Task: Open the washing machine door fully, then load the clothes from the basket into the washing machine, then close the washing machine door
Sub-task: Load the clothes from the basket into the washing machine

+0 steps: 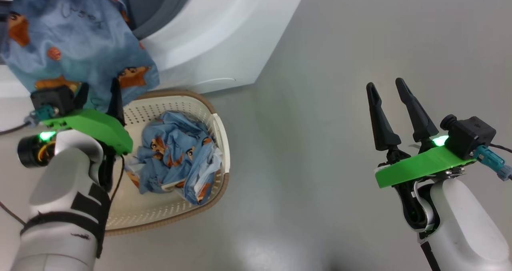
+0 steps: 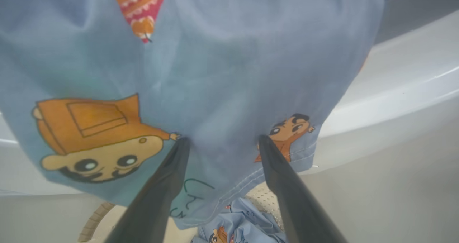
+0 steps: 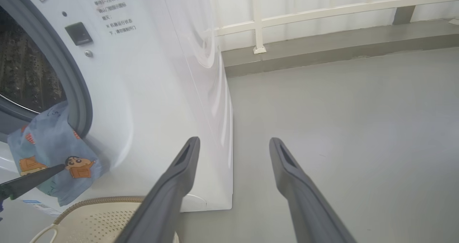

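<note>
Observed light blue cartoon-printed fabric (image 1: 76, 43) hanging limp off grey rubber gasket (image 3: 77, 92); found left end effector (image 2: 223, 138) and right end effector (image 1: 385, 83) released, empty.

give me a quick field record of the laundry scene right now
washing machine: opening uncovered, drum visible
hanging garment: draped out of the opening, down the front
basket: on the floor before the machine, blue clothes inside
left gripper: open, fingers at the garment's lower edge
right gripper: open, over the floor, holding nothing
</note>
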{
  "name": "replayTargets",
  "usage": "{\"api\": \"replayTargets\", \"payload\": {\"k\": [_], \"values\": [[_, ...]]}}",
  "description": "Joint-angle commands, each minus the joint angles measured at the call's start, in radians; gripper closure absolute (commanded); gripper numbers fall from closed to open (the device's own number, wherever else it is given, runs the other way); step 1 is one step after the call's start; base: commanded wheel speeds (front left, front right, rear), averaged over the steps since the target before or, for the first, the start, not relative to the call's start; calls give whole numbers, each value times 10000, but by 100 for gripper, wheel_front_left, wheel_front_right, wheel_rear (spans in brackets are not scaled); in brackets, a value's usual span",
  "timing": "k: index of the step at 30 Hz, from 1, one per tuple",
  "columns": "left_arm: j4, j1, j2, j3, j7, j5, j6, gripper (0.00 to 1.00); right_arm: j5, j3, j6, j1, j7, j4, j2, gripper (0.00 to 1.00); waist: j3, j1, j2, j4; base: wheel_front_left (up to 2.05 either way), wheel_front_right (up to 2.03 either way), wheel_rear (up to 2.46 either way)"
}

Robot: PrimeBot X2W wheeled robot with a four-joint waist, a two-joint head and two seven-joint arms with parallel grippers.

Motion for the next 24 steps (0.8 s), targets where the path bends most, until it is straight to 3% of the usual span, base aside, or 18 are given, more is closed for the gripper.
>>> {"api": "replayTargets", "payload": {"k": [1, 6, 11, 17, 18, 19, 20, 21, 24], "values": [[3, -286, 447, 267, -95, -98, 242, 0, -112, 62, 56, -21, -80, -230, 3, 0, 341, -1, 0, -264, 0, 0, 0], [169, -617, 637, 470, -114, -258, 612, 0, -128, 18, 56, -50, -80, -256, 107, 0, 550, -1, 0, -347, 0, 0, 0], [53, -924, 707, 681, -142, -433, 717, 0, -158, -37, 56, -67, -80, -301, 177, 0, 701, -1, 0, -370, 0, 0, 0], [-1667, -649, 818, 976, -148, -135, 885, 1, -203, -87, 56, -133, -80, -316, 240, 0, 826, -1, 0, -318, 0, 0, 0], [-1798, -557, 796, 1025, -148, -84, 891, 47, -207, -87, 56, -141, -80, -304, 245, 0, 826, -1, 0, -303, 0, 0, 0], [-1871, -487, 771, 1068, -148, -42, 881, 62, -207, -89, 56, -145, -80, -293, 249, 0, 824, -1, 0, -286, 0, 0, 0], [-1923, -426, 755, 1104, -149, -2, 857, 91, -208, -88, 56, -144, -80, -282, 255, 0, 818, -1, 0, -263, 0, 0, 0], [-1947, -365, 734, 1135, -149, 33, 822, 100, -211, -87, 56, -141, -80, -268, 260, 0, 808, -1, 0, -238, 0, 0, 0], [-1893, -256, 653, 1212, -149, 103, 709, 100, -203, -75, 56, -154, -80, -220, 273, 0, 753, -1, 0, -163, 0, 0, 0]]}}
